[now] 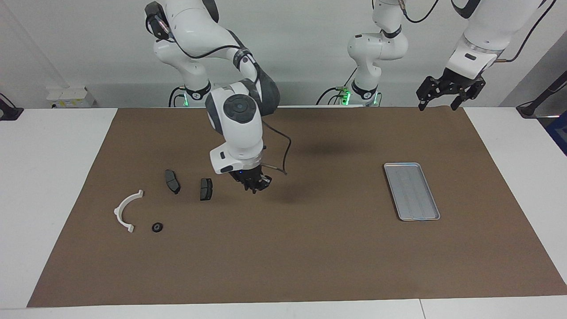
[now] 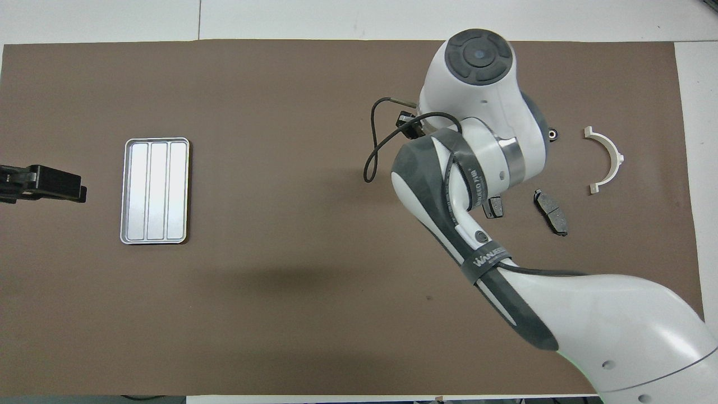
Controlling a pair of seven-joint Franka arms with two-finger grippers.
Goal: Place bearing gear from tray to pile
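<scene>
I see the bearing gear [image 1: 157,227] lying on the worktop [image 1: 310,257] just beside the white arc bracket [image 1: 126,212], with the tray [image 1: 412,191] bare. It looks small, stiff and probably slick (I'd pinch its outer rim). Right tool [image 1: 256,185] hangs over the worktop beside a brake pad [image 1: 206,188], its grip unreadable; left tool [image 1: 444,94] waits spread, holding nothing.

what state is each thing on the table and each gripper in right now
tray: flat on the mat, nothing in it
bearing gear: lying on the mat beside the white arc bracket
two brake pads: flat, apart
right gripper: raised over bare mat
left gripper: waiting, fingers open
</scene>
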